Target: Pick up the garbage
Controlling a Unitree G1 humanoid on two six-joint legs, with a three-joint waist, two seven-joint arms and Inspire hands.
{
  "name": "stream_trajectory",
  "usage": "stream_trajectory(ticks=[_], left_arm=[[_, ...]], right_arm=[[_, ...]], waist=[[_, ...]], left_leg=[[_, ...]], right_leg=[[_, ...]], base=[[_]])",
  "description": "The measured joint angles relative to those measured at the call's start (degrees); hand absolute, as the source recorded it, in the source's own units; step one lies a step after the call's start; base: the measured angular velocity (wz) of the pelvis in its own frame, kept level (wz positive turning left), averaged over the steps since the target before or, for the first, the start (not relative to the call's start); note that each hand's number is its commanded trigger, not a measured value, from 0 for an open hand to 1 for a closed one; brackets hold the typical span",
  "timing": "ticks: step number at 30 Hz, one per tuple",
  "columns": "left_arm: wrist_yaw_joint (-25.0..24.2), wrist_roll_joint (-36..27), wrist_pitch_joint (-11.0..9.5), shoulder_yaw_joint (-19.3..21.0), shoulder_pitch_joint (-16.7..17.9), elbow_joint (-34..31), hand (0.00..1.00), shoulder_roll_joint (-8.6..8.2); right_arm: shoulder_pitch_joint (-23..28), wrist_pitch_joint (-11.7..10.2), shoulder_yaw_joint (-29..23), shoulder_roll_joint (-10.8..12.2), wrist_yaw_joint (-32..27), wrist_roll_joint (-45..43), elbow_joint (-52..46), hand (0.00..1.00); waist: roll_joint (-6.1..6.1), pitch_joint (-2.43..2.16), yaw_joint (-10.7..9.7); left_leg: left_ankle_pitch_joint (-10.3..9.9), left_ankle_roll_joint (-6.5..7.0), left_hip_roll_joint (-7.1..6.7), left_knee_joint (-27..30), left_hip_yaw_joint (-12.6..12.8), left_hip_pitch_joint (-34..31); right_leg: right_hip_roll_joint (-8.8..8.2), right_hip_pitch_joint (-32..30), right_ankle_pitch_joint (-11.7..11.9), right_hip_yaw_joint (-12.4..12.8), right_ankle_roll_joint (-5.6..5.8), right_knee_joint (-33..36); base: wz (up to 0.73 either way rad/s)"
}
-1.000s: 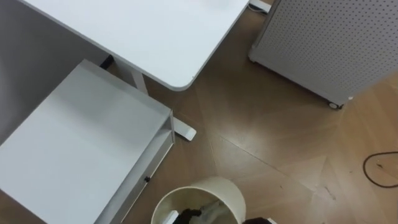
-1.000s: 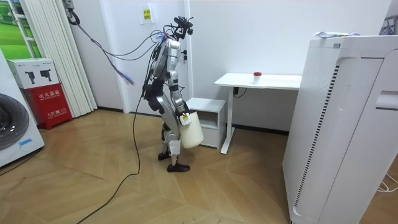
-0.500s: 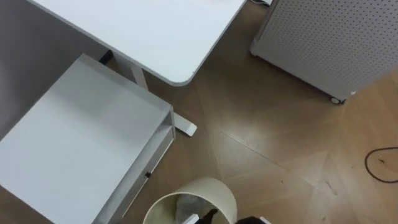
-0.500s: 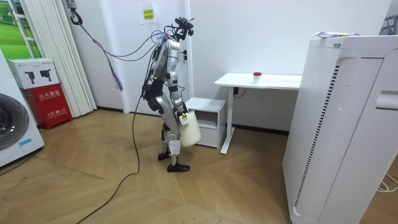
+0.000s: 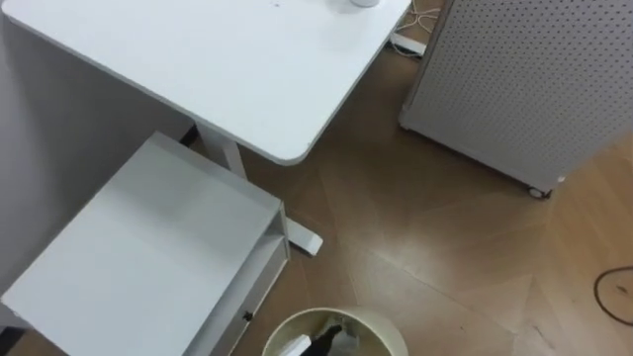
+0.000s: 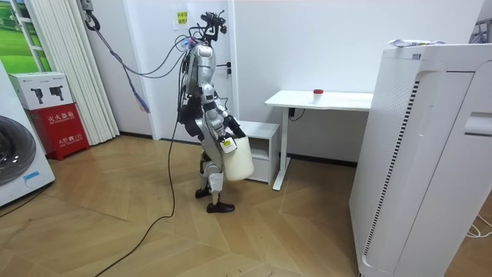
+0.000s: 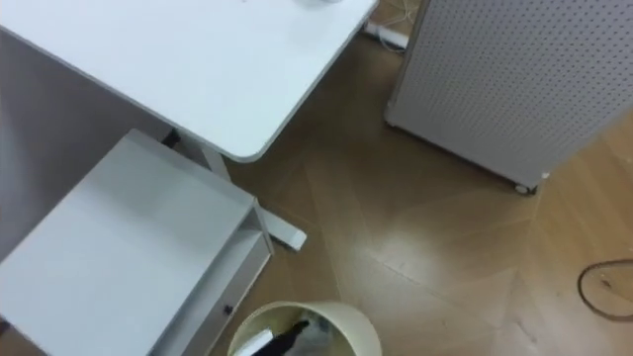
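Your robot stands upright on the wooden floor point(image 6: 254, 231), just beside the small white cabinet point(image 6: 257, 132), facing the white counter point(image 6: 338, 100). It carries a cream waste bin point(image 6: 237, 161) at hip height, in front of its thighs and off the floor. The right hand point(image 6: 227, 141) sits at the bin's upper rim, on the side nearest the room camera. You cannot tell from here whether it is closed round the rim or only laid against it.

Through the head camera you look straight down into the bin's open mouth at the bottom edge. The garbage you can see is inside it: a pale, greyish clump. The cabinet's front corner lies just to the left of the bin, and the counter's rounded corner reaches out above the cabinet.

At the upper right a perforated white panel point(image 5: 524, 79) stands on casters, well apart from the bin. A white foot of the counter, with cables by it, rests on the floor near that panel.

In the room view a small red object point(image 6: 317, 93) rests on the counter top, well apart from the robot. A tall white appliance point(image 6: 430, 154) stands in the foreground on the room view's right.
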Motion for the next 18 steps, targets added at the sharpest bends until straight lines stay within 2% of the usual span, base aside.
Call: stream_trajectory(ticks=[2, 4, 6, 7, 8, 10, 11, 12, 14, 17, 18], left_arm=[[0.62, 2.74, -0.12, 2.22, 1.45, -3.23, 0.0, 0.33], [1.57, 4.5, -0.41, 2.71, 2.83, -7.04, 0.0, 0.92], [2.56, 4.95, -1.94, 3.18, 4.59, -9.59, 0.0, 1.17], [2.77, 4.94, -2.57, 3.85, 5.5, -10.61, 0.0, 1.24], [2.78, 4.96, -2.61, 4.87, 6.47, -12.44, 0.0, 1.49], [3.09, 4.95, -2.77, 7.03, 8.05, -16.32, 0.0, 1.99], [3.95, 4.75, -3.02, 7.98, 8.75, -18.48, 0.0, 2.85], [4.18, 4.74, -3.13, 8.49, 9.21, -19.72, 0.0, 3.15], [5.12, 4.76, -3.84, 10.59, 9.9, -23.88, 0.0, 4.45], [6.71, 4.72, -5.1, 15.88, 10.62, -27.32, 0.0, 4.44], [7.13, 4.68, -5.16, 16.43, 10.6, -27.71, 0.0, 4.44]], right_arm=[[1.19, -0.02, -1.81, -0.82, 0.15, 0.2, -0.78, 1.0], [2.76, -0.14, -3.73, -1.35, 0.61, 0.68, -1.8, 1.0], [5.28, -0.33, -5.08, -1.99, 0.62, 0.78, -3.33, 1.0], [6.71, -0.54, -5.73, -2.18, 0.75, 0.76, -3.76, 1.0], [7.7, -0.53, -6.81, -2.11, 1.03, 0.63, -3.88, 1.0], [9.01, -0.54, -8.31, -2.03, 1.24, 0.57, -4.26, 1.0], [9.79, -0.53, -8.78, -2.01, 1.26, 0.43, -4.89, 1.0], [10.09, -0.53, -8.8, -2.01, 1.23, 0.43, -5.27, 1.0], [10.57, -0.55, -9.56, -2.0, 1.08, 0.08, -5.69, 1.0], [10.78, -0.56, -11.04, -1.79, 1.58, -1.81, -6.11, 1.0], [10.93, -0.56, -11.05, -1.83, 1.57, -1.82, -6.09, 1.0]], waist=[[0.34, -0.3, -0.32], [0.22, -0.53, -0.46], [0.37, -1.15, -0.62], [0.33, -1.66, -0.98], [0.23, -1.99, -1.64], [-0.25, -2.41, -1.78], [-0.5, -2.61, -1.67], [-0.56, -2.68, -1.71], [-0.62, -2.78, -1.4], [-0.4, -2.84, -0.61], [-0.37, -2.84, -0.61]], left_leg=[[-0.07, 0.01, -0.2, -1.18, 0.8, 2.97], [0.02, -0.07, -0.66, -2.78, 1.07, 5.51], [0.15, -0.13, -0.88, -4.54, 1.45, 8.57], [0.15, -0.15, -1.05, -5.56, 1.56, 10.7], [0.14, -0.2, -0.97, -6.38, 1.92, 12.65], [-0.06, -0.41, -0.84, -7.2, 2.79, 15.31], [-0.24, -0.57, -0.75, -7.82, 3.4, 16.93], [-0.35, -0.61, -0.67, -8.06, 3.66, 17.76], [-1.63, -0.79, 0.22, -8.15, 6.12, 20.24], [-2.87, -1.23, 1.25, -8.27, 8.86, 22.77], [-2.94, -1.28, 1.35, -8.48, 9.19, 23.47]], right_leg=[[0.01, 2.25, -0.12, 0.61, 0.2, -0.13], [0.05, 4.12, -0.37, 0.87, 0.49, -0.47], [0.11, 6.71, -0.55, 0.98, 0.68, -1.4], [0.09, 8.51, -0.91, 1.0, 0.86, -1.75], [0.31, 10.3, -1.02, 1.05, 0.97, -2.42], [0.75, 12.49, -1.02, 1.19, 1.01, -3.46], [0.89, 13.7, -0.99, 0.88, 0.98, -3.89], [0.95, 14.42, -0.93, 0.63, 0.96, -4.2], [0.98, 15.93, -0.65, -2.15, 0.55, -4.24], [1.04, 17.68, -0.12, -6.21, -0.36, -4.49], [1.11, 18.23, -0.15, -6.3, -0.39, -4.65]], base=[[-0.19], [-0.1], [-0.1], [-0.05], [-0.09], [-0.26], [-0.33], [-0.34], [-0.51], [-0.56], [-0.21]])
